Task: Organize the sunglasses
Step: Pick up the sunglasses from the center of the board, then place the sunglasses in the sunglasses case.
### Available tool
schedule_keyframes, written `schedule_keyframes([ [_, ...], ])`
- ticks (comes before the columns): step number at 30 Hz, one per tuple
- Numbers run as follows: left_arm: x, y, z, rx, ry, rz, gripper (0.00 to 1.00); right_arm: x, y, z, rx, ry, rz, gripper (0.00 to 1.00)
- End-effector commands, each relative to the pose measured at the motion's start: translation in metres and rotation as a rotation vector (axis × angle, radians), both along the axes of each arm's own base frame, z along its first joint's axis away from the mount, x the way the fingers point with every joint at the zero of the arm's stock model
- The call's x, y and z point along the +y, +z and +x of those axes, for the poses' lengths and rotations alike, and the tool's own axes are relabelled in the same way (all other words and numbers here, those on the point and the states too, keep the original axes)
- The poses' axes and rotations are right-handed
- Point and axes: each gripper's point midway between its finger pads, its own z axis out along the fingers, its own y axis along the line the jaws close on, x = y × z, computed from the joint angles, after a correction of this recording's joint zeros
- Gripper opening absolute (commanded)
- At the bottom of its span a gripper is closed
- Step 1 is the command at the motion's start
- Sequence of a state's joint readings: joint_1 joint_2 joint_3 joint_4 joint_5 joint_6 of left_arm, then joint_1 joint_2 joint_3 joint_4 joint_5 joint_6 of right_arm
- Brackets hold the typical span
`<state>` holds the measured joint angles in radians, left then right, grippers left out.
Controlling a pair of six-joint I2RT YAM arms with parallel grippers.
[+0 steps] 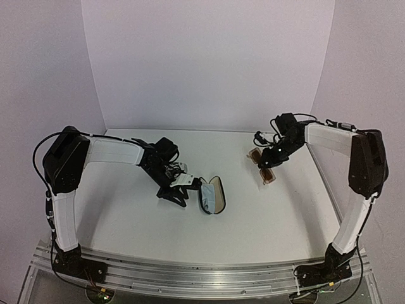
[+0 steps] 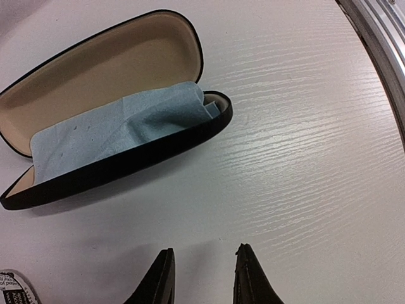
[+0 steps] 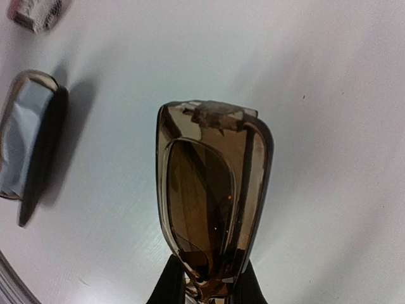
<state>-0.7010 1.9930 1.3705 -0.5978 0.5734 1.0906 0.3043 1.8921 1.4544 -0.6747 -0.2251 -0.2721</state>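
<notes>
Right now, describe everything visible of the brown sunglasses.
The brown sunglasses have a translucent brown frame, plastic by the look, and brown tinted lenses. Their arms look folded behind the lenses. The right arm's jaws are closed on the frame at the bridge, so half the pair points away from the wrist camera, hinge corner farthest. It is at the right rear of the white table, well apart from the open case. Whether it touches the table cannot be told.

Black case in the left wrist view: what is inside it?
A pale blue cloth fills the black case's lower half; its tan lid lining is bare. Anything beneath the cloth is hidden.
</notes>
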Motion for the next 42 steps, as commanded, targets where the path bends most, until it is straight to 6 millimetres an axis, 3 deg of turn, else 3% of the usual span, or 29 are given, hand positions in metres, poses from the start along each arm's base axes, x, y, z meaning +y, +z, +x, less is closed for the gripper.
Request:
schedule_keyframes([
  [1, -0.007, 0.019, 0.005, -0.025, 0.009, -0.057, 0.25, 0.053, 0.086, 0.005, -0.022, -0.247, 0.406, 0.07],
  [7, -0.009, 0.02, 0.006, -0.025, 0.01, -0.069, 0.25, 0.135, 0.075, -0.027, 0.078, -0.305, 0.496, 0.09],
  [11, -0.008, 0.019, 0.005, -0.025, 0.011, -0.069, 0.25, 0.171, 0.055, -0.042, 0.166, -0.334, 0.522, 0.09],
  [14, -0.008, 0.019, 0.004, -0.024, 0.012, -0.071, 0.25, 0.186, 0.037, -0.052, 0.202, -0.33, 0.503, 0.09],
  [20, -0.007, 0.018, 0.004, -0.028, 0.012, -0.071, 0.25, 0.187, 0.0, -0.059, 0.254, -0.354, 0.443, 0.09],
  [28, -0.007, 0.017, 0.004, -0.028, 0.016, -0.068, 0.25, 0.196, -0.03, -0.06, 0.324, -0.334, 0.42, 0.1],
  [35, -0.007, 0.014, 0.006, -0.029, 0.018, -0.065, 0.25, 0.196, -0.044, -0.065, 0.355, -0.336, 0.399, 0.11],
  [42, -0.007, 0.01, 0.008, -0.042, 0.023, -0.065, 0.29, 0.215, -0.055, -0.07, 0.378, -0.272, 0.395, 0.14],
])
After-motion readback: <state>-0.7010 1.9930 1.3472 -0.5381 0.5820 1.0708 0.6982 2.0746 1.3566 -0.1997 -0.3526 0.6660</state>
